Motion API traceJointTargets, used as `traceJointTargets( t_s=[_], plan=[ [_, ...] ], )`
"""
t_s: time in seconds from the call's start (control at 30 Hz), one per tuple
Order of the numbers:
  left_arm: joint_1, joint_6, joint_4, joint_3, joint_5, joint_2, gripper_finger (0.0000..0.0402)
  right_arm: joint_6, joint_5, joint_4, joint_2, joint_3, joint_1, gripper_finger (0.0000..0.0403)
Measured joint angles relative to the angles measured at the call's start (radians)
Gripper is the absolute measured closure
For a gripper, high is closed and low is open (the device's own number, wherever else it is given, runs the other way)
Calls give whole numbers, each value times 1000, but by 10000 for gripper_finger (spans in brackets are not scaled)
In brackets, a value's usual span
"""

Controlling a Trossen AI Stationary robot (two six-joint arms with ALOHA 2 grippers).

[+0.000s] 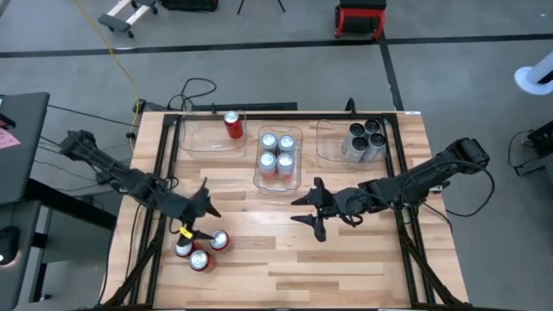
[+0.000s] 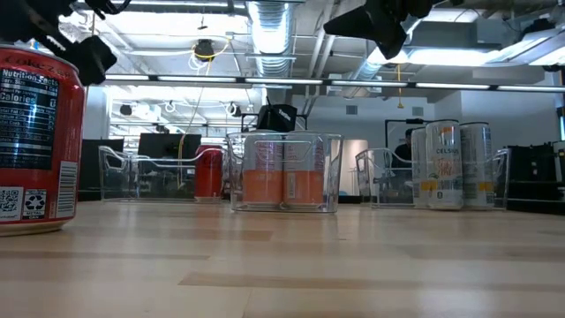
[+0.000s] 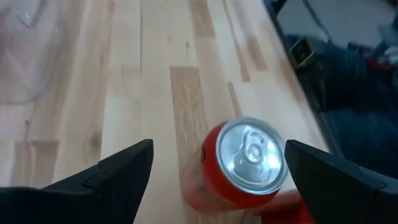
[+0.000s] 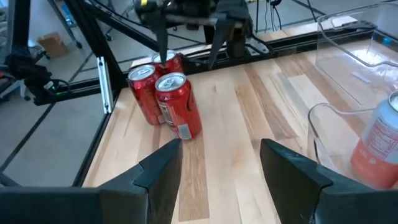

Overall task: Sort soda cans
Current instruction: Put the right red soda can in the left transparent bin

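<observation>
Three red cans [image 4: 163, 99] clustered near table [image 4: 249, 124] edge; left gripper [image 4: 186, 37] above them; right jaws open.

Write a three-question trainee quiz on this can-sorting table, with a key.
1. True or false: the left bin holds one red can.
2. How many red cans stand loose on the table?
3. Which gripper is over them: A left gripper, B right gripper?

Key: 1 true. 2 three. 3 A; its fingers are open above one can.
</observation>
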Motion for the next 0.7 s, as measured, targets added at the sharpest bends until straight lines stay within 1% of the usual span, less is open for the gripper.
traceJointTargets(
  t_s=[0.13,0.33,0.47,0.6,0.63,0.7],
  plan=[
    [-3,29,12,0,-4,96,42,1,0,9,0,0,0,168],
    [2,36,102,4,1,204,42,1,0,9,0,0,0,168],
    [2,76,164,3,17,216,42,1,0,9,0,0,0,168],
    [2,102,187,1,16,217,42,1,0,9,0,0,0,168],
    [2,104,187,1,6,218,42,1,0,9,0,0,0,168],
    [6,107,191,1,-45,223,42,1,0,9,0,0,0,168]
  ],
)
